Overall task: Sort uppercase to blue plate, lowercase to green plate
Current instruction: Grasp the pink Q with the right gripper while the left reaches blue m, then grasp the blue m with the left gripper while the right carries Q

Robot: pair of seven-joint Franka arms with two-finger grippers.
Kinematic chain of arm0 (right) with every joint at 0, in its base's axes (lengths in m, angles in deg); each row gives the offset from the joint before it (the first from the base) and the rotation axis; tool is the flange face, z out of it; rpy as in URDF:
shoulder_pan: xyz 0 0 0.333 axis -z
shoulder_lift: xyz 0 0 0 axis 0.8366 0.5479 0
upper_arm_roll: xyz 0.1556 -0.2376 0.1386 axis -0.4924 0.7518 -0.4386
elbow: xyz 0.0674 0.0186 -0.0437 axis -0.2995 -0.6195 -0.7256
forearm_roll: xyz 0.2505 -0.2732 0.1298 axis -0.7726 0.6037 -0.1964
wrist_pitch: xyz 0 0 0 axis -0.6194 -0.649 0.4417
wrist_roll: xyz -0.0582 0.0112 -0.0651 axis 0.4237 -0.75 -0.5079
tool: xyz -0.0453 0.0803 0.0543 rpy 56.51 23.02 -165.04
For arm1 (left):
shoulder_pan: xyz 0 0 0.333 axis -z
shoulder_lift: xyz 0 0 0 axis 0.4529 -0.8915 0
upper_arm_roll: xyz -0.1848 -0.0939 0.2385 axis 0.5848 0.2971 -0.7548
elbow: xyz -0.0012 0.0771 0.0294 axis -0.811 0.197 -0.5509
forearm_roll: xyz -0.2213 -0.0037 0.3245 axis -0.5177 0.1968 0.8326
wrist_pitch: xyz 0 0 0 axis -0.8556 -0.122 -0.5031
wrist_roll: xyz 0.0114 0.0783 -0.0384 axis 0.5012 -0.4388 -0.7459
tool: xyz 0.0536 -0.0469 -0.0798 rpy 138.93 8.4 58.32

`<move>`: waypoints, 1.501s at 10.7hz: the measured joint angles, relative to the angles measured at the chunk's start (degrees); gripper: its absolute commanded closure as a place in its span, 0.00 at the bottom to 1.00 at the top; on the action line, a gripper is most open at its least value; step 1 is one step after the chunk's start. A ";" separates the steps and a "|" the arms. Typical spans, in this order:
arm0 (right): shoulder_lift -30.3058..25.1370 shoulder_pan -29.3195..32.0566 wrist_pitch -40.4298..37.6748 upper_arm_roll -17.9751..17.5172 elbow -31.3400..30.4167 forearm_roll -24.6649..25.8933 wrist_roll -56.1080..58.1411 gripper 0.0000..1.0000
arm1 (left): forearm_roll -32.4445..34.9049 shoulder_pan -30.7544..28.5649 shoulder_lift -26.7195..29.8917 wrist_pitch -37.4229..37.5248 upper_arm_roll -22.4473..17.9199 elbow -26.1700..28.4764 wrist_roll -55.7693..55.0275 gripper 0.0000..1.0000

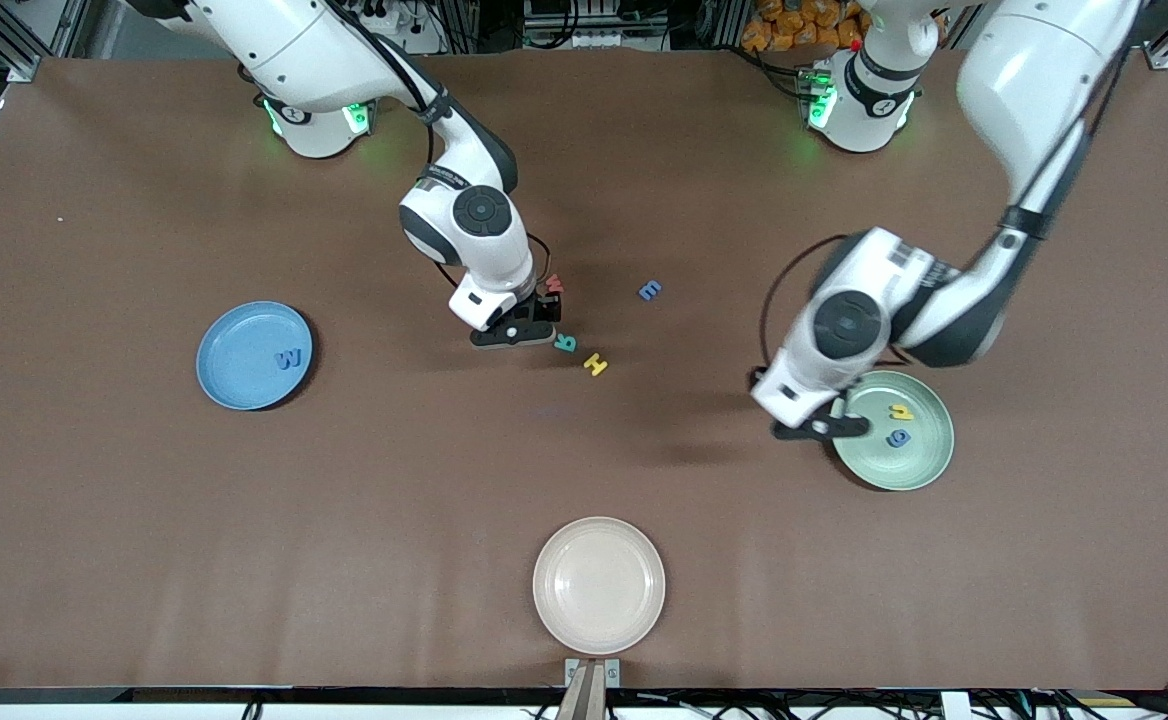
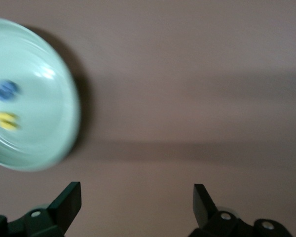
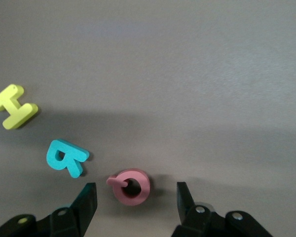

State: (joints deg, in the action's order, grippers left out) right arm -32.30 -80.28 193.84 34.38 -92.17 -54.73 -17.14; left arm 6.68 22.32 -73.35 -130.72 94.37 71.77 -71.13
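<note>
Right gripper (image 3: 135,197) low over the middle of the desk, fingers (image 3: 89,197) spread either side of the red Q (image 3: 131,186), nothing clamped yet. Best lowered straight, centred on Q, clear of teal R (image 3: 66,158) just beside. Left gripper (image 1: 824,425) released, empty, at the green plate's (image 1: 919,465) rim. Blue plate (image 1: 234,370) toward the right arm's end.

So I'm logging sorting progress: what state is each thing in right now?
blue plate: holds blue W
green plate: holds yellow h and blue g
red Q: on table, between open right gripper fingers
teal R: on table
yellow H: on table
cream plate: empty
left gripper: open, empty, beside green plate
</note>
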 measured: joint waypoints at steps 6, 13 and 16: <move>2.66 -0.24 0.00 0.14 1.36 6.84 -4.09 0.37 | 5.90 4.72 -0.32 -12.73 6.43 11.44 1.67 0.00; 2.92 -0.34 0.34 -0.06 2.00 7.39 -4.15 0.66 | 10.88 7.41 -0.92 -23.65 7.10 20.30 1.48 0.00; 2.91 -0.35 0.33 -0.08 2.06 7.39 -4.11 0.66 | 14.51 7.64 -1.25 -28.52 7.12 22.25 1.46 0.06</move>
State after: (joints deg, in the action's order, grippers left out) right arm -29.39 -80.63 194.17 34.30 -90.11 -47.33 -21.25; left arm 21.19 29.96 -74.60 -159.24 101.49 94.02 -69.67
